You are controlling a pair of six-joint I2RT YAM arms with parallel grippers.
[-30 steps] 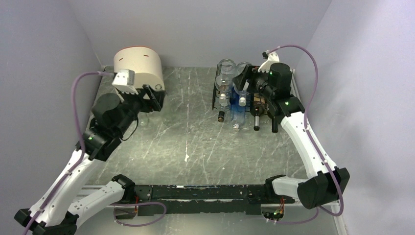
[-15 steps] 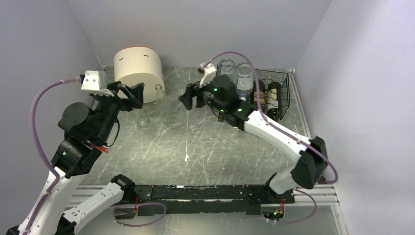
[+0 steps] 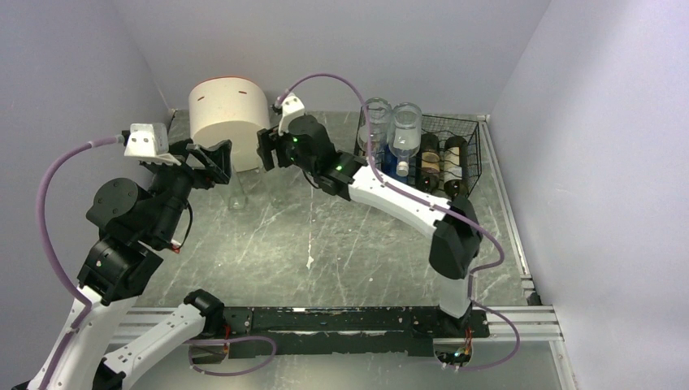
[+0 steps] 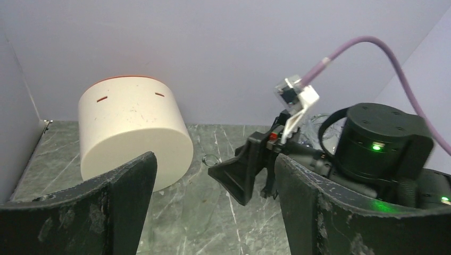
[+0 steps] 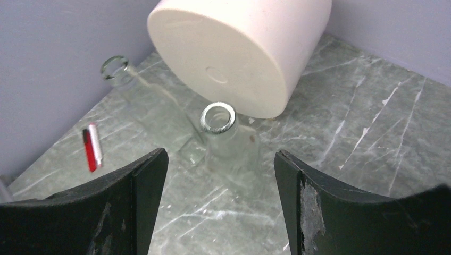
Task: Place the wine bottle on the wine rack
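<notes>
White right arm (image 3: 398,199) stretched leftward, end effector (image 3: 266,151) near clear bottle (image 5: 226,143).

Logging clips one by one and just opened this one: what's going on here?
Neither arm holds anything. The right gripper, fingers open, is aimed at a clear glass bottle standing beside the cream cylinder, with a second clear bottle next to it. The left gripper, also open, is poised close by. The wine rack at the back right already holds several bottles.
</notes>
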